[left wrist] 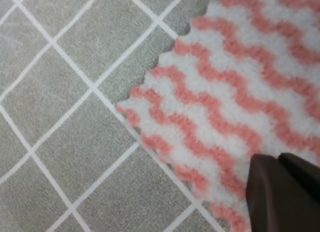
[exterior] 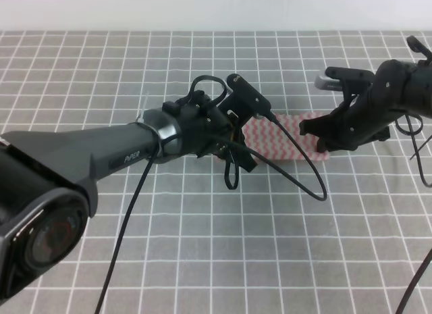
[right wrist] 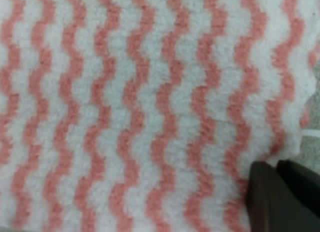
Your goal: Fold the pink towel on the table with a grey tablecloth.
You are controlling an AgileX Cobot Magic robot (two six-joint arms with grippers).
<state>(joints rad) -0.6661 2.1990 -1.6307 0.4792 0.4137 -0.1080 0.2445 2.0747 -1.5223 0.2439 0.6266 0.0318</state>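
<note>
Two hands of mine hang low over the grey, white-gridded cloth worktop, one at each end of the thin pink-and-white zigzag-striped towel, which lies flat near the middle of the worktop, mostly visible between my arms in the high view. My left hand sits at the towel's left end; its wrist view shows the pinked corner of the cloth lying flat on the grid with a dark fingertip just above the stripes, and I cannot tell how far that hand is parted or whether it has any cloth. My right hand is over the right end, its dark fingertip close to the edge there, and again I cannot tell its spread or whether it has a hold. I judge the risk is pinching the grey cloth along with the towel, or one hand catching its corner while the other misses, which would drag the towel askew and leave a crooked fold.
</note>
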